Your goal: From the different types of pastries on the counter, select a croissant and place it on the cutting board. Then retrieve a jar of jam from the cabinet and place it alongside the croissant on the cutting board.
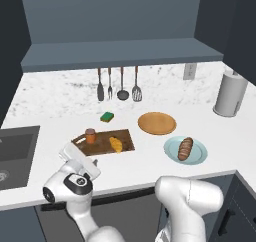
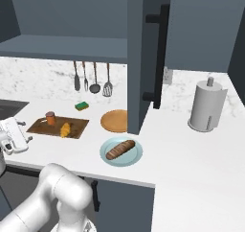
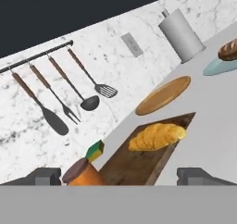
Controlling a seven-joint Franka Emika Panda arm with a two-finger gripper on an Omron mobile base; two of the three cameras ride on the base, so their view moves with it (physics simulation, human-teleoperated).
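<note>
i read both placements as done: the croissant (image 1: pixel 116 144) lies on the cutting board (image 1: pixel 127 137), and the jar of jam (image 1: pixel 90 135) stands on the board's sink-side end. my gripper (image 1: pixel 75 155) hangs just off that end, jaws wide, holding nothing. next i'd simply retreat clear.

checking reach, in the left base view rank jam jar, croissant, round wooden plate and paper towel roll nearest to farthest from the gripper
1. Jam jar, on the left end of the cutting board, just beyond the open gripper.
2. Croissant, mid-board, right of the jar.
3. Round wooden plate, on the counter right of the board.
4. Paper towel roll, far right by the wall.
</note>
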